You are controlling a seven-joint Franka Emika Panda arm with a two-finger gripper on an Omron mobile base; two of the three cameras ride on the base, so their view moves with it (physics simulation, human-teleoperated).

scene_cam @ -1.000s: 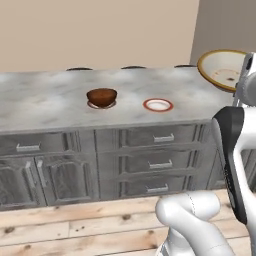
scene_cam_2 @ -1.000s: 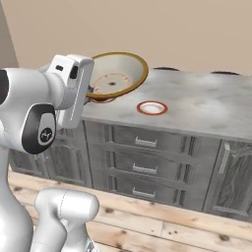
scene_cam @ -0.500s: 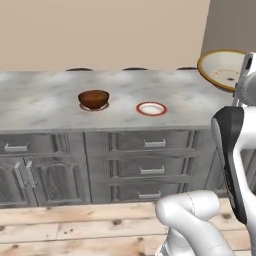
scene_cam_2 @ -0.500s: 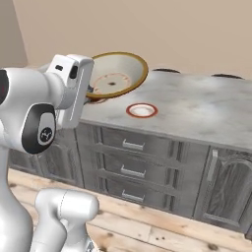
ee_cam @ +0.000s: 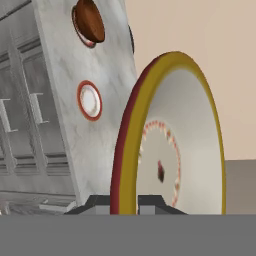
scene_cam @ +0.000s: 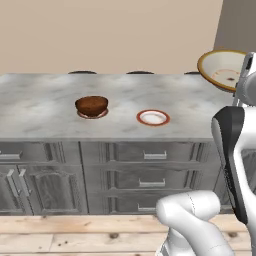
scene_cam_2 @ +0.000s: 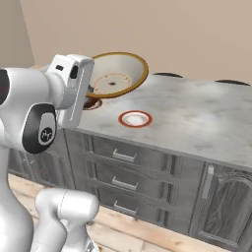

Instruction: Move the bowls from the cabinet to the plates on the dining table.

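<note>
Cream bowl (ee_cam: pixel 175 145) was up in the air, gripped by its rim, mouth-up and only a little tilted, its pale inside with a dotted ring facing the hand camera. Yellow-ochre lip, dark red outside. In the right base view the same bowl (scene_cam_2: pixel 118 76) hung at the end of the arm, above and short of the near edge of the dining table (scene_cam_2: pixel 197 118). Gripper (ee_cam: pixel 125 202) was clamped on the rim, one dark fingertip on each side of the bowl wall.

Brown bowl (scene_cam: pixel 91 105) sat on its plate (scene_cam: pixel 93 114) on the marbled top; that half of the job looked done. Just beside it, apart, lay the second plate (scene_cam: pixel 153 117), red-rimmed, nothing on it. Drawer fronts (scene_cam: pixel 150 156) ran below the table edge.

Judged step: carrying the second bowl to the free plate. Next move would call for reaching out over the table until the bowl hangs above that plate, keeping the bowl mouth-up, lowering until the base meets the plate's centre, then letting go. Plate looked barely wider than a bowl, so centring matters; a tilted set-down could slide the plate or leave the bowl half off.
</note>
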